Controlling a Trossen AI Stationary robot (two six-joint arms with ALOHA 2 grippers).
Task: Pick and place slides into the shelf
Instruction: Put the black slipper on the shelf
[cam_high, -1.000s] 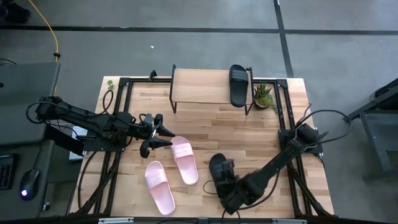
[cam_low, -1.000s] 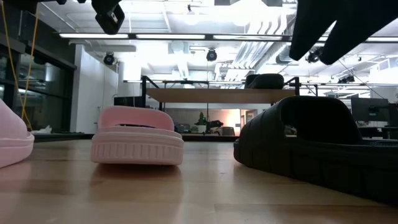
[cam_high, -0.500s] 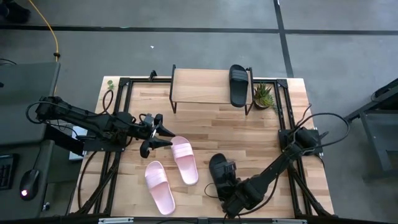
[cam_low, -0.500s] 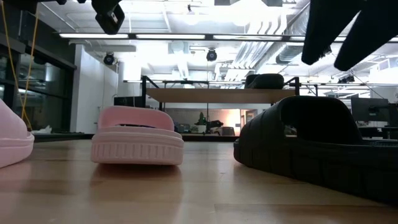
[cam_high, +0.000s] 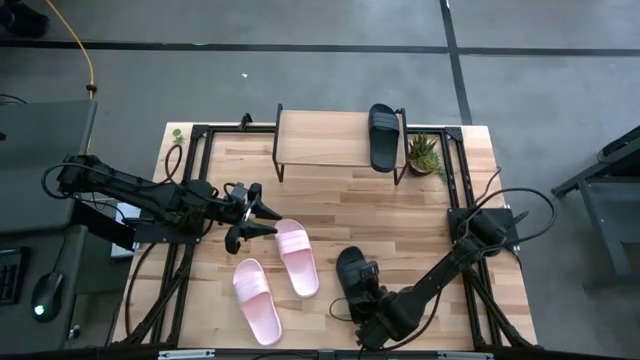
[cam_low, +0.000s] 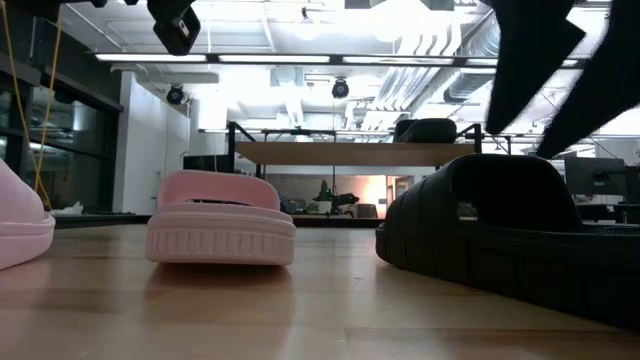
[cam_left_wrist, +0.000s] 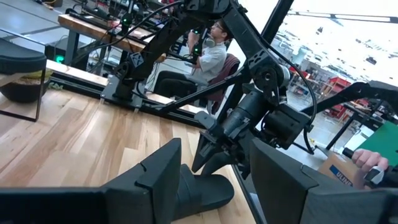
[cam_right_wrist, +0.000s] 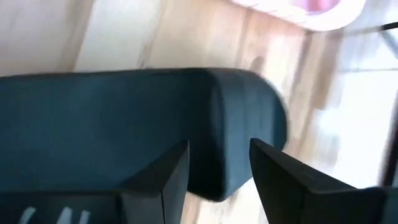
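Since the earlier frames the right arm has come down slightly, its gripper (cam_high: 375, 322) now low over the heel end of the black slide (cam_high: 352, 277); the left arm and all four slides lie as before.

Left to right on the tabletop (cam_high: 400, 215): the left arm reaches in from the left rail, its gripper (cam_high: 250, 218) hovering just beside the toe of the inner pink slide (cam_high: 297, 257), fingers (cam_left_wrist: 158, 174) spread with nothing between them. The outer pink slide (cam_high: 256, 300) lies just left of its mate, heel close to the front edge, both angled and close beside each other. Bare wood stays open between the pink pair and the shelf (cam_high: 325, 139) at the back, and again right of the black slide toward the right rail.

The black slide on the table lies sole down, wide strap arched upward, near the front edge. In the low view its strap (cam_low: 500, 190) rises in front of the dark right gripper. In the right wrist view the fingers (cam_right_wrist: 165, 177) stand parted above the slide's dark surface; no grip on it is visible.

The second black slide (cam_high: 384, 137) rests on the right end of the shelf's light top board, lengthwise front to back. A small potted plant (cam_high: 424, 154) stands just right of the shelf.

In the left wrist view a seated person (cam_left_wrist: 202, 59) shows beyond the table.
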